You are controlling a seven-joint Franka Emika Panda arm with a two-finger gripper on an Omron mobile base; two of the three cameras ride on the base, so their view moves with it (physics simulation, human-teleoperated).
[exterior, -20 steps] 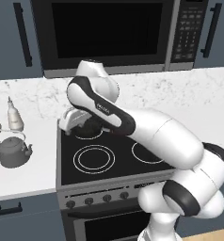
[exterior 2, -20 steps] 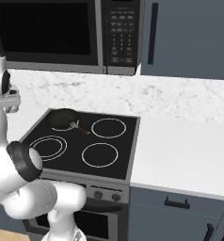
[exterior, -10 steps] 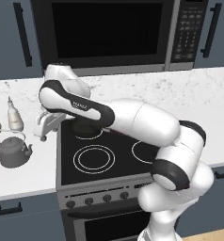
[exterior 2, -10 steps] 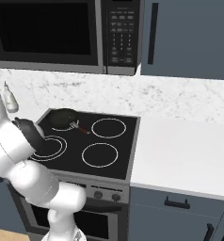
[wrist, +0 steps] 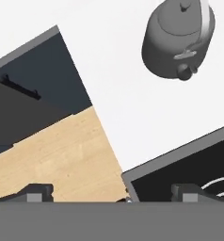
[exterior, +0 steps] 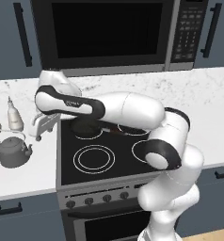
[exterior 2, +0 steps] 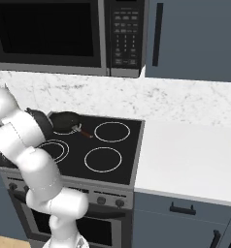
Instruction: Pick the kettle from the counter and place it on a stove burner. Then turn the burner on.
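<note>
The wide white marble-look counter (exterior: 24,176) lay left of the black glass cooktop (exterior: 67,162), whose double-ringed front-left burner (exterior: 94,158) stood bare. On that counter, near the cooktop's left edge, sat the small squat dull-grey metal kettle (exterior: 12,151) with its thin arched wire handle, upright and apart from the pale shakers (exterior: 13,116) behind it. The white arm's two-finger gripper (exterior: 41,126) hung over the cooktop's left edge, jaws spread wide and empty. The kettle lay leftward and slightly forward of the gripper, lower down; the hand view showed it (wrist: 178,40) ahead, untouched, spout facing the cooktop.
</note>
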